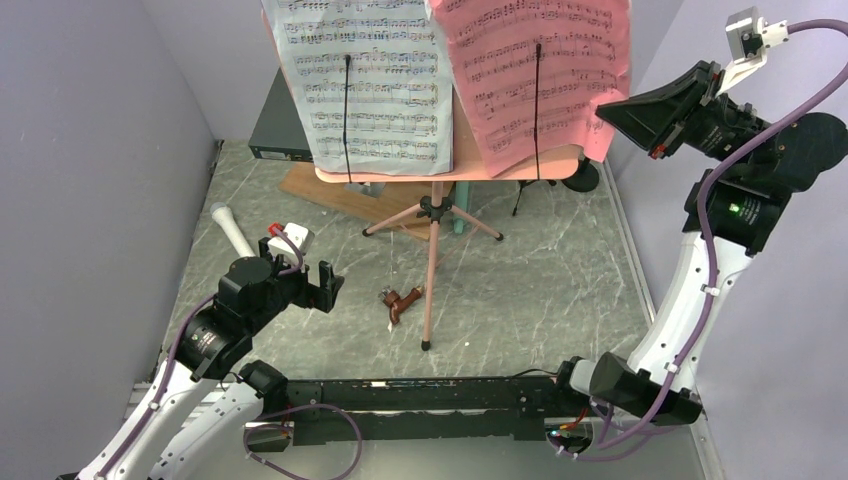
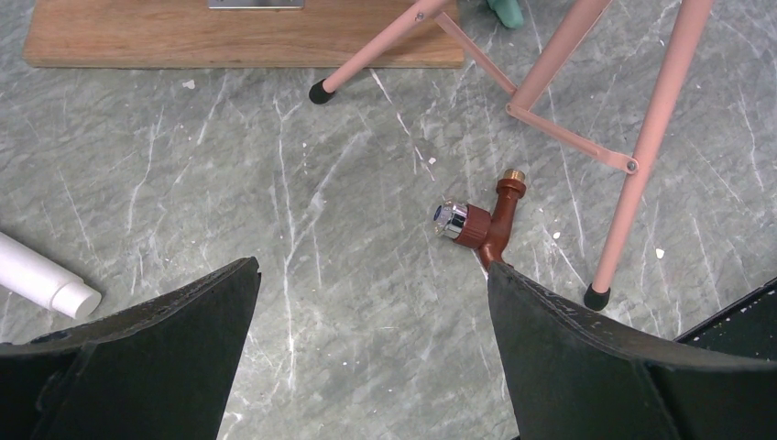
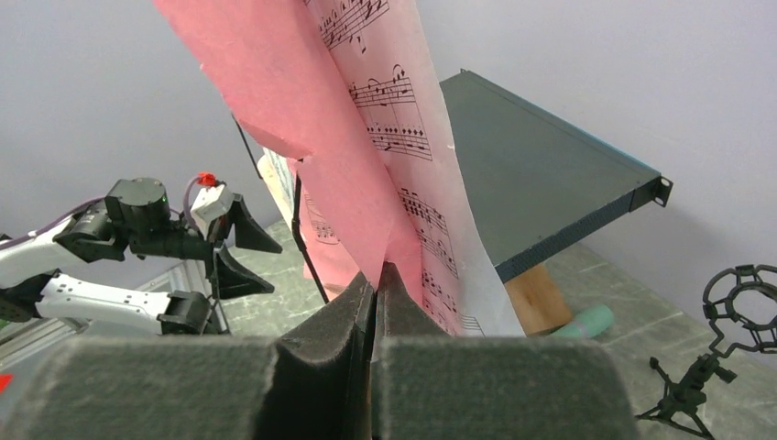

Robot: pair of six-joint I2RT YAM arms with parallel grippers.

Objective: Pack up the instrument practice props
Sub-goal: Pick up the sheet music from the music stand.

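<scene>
The pink music desk (image 1: 455, 165) stands on pink tripod legs (image 1: 432, 262) and holds a white sheet-music page (image 1: 370, 90) and a red page (image 1: 535, 70) under black clips. My right gripper (image 1: 607, 112) is shut on the red page's right edge, and the right wrist view (image 3: 376, 275) shows the red page (image 3: 302, 137) pinched between its pads. My left gripper (image 1: 325, 285) hangs open and empty over the floor (image 2: 371, 275), left of the tripod legs (image 2: 641, 156). A white microphone (image 1: 232, 230) lies at the left (image 2: 46, 280). A mint microphone (image 3: 586, 323) and a black mic mount (image 3: 738, 302) lie behind the stand.
A dark grey flat metal box (image 1: 275, 125) sits at the back on a wooden board (image 1: 335, 195). A small brown valve (image 1: 400, 300) lies by the near tripod foot, just beyond my left gripper's right finger (image 2: 481, 225). Purple walls close in both sides.
</scene>
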